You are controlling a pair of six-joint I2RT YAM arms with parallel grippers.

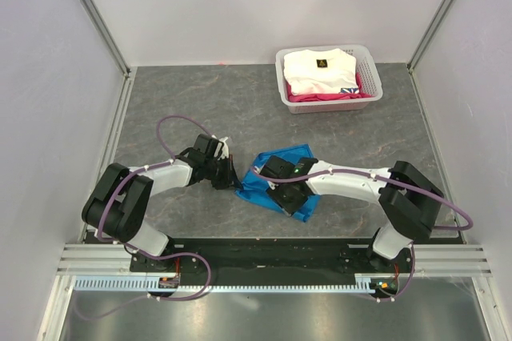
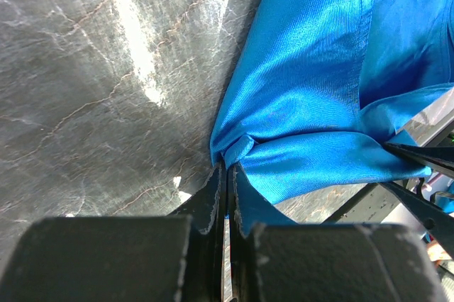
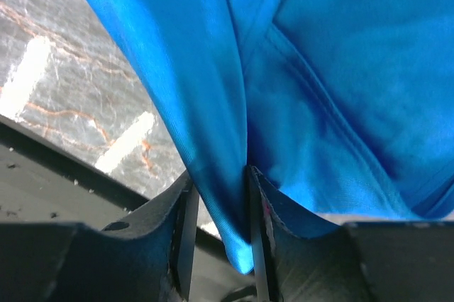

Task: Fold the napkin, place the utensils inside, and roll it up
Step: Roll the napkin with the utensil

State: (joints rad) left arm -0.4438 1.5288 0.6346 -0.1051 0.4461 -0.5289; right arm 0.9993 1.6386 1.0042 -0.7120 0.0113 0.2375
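The bright blue napkin (image 1: 282, 158) lies bunched near the table's front middle, between both grippers. My left gripper (image 1: 234, 181) is shut on its left corner; in the left wrist view the jaws (image 2: 227, 171) pinch a gathered tip of the cloth (image 2: 312, 96) just above the table. My right gripper (image 1: 296, 205) is part open around the napkin's near right part. In the right wrist view (image 3: 216, 174) a fold of the cloth (image 3: 333, 68) hangs down between the fingers, lifted off the table. The right gripper's fingers (image 2: 418, 157) show at the right edge of the left wrist view. The utensils are out of view.
A white basket (image 1: 320, 50) with folded white and pink clothes (image 1: 320, 71) stands at the back right. White walls close the left, right and back sides. A black and metal rail (image 1: 264, 254) runs along the near edge by the arm bases.
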